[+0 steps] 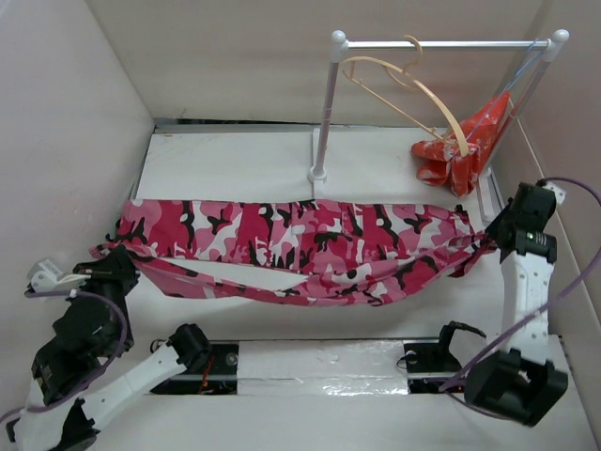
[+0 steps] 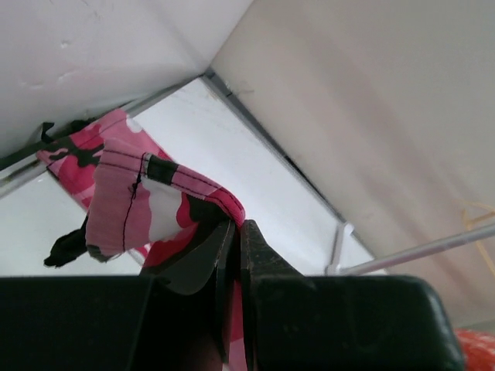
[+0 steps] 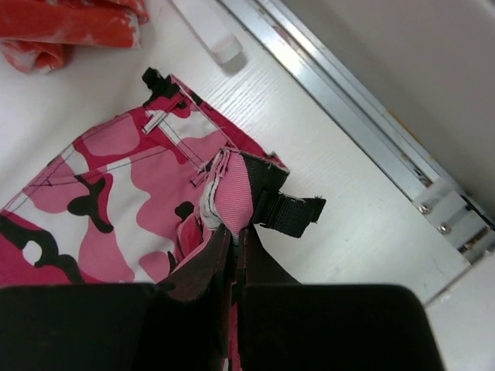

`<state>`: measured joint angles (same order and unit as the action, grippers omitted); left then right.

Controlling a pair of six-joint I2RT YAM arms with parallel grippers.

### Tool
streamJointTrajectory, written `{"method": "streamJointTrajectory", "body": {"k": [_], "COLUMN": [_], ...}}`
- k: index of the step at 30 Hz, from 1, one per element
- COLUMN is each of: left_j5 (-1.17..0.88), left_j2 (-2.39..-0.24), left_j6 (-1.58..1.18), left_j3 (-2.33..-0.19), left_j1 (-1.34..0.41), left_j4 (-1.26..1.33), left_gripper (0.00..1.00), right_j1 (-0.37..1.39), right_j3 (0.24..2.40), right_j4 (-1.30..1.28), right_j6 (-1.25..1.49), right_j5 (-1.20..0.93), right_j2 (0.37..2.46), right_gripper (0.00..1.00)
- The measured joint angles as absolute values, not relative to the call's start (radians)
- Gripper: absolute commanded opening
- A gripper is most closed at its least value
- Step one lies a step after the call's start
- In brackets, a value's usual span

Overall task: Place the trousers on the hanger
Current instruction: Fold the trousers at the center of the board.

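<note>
The camouflage trousers [image 1: 300,246] are stretched out left to right, their back part lying on the table and only their front part lifted, sagging a little in the middle. My left gripper [image 1: 120,266] is shut on their left end, the leg hem [image 2: 155,201]. My right gripper [image 1: 495,237] is shut on their right end, the waistband [image 3: 232,197] with a black strap. The pale wooden hanger [image 1: 404,94] hangs by its hook from the white rail [image 1: 441,43] at the back, tilted, well behind the trousers and apart from both grippers.
A red-orange cloth with white marks [image 1: 460,146] lies at the back right under the rail's right post; it also shows in the right wrist view [image 3: 69,27]. The rail's left post [image 1: 324,113] stands just behind the trousers. White walls close in on both sides.
</note>
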<state>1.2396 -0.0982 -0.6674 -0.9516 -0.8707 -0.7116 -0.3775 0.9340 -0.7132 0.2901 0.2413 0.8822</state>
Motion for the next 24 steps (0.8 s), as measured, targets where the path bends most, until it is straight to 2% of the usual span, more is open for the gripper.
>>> {"method": "streamJointTrajectory", "body": {"k": [6, 10, 17, 22, 24], "left_j5": [1.341, 1.368, 1.367, 1.158, 1.05], "left_j2": [-0.299, -0.402, -0.627, -1.036, -1.084], "left_j6": [-0.822, -0.806, -0.817, -0.897, -0.877], "left_j3": [-0.995, -0.961, -0.946, -1.023, -0.992], "left_j1": [-0.941, -0.941, -0.918, -0.58, -0.477], "left_j4": [-0.893, -0.87, -0.77, -0.72, -0.649], "left_gripper": [0.0, 0.0, 0.0, 0.0, 0.0], "right_j1": [-0.318, -0.253, -0.217, -0.204, -0.196], "right_j3": [1.032, 1.127, 1.15, 1.097, 1.081], "right_j4": [-0.615, -0.57, -0.542, -0.496, -0.493], "right_j6": [0.297, 0.31, 0.329, 0.339, 0.337], "right_j5": [0.221, 0.237, 0.245, 0.24, 0.245], "right_j2": [1.161, 1.298, 1.353, 1.317, 1.296], "right_gripper": [0.0, 0.0, 0.0, 0.0, 0.0]}}
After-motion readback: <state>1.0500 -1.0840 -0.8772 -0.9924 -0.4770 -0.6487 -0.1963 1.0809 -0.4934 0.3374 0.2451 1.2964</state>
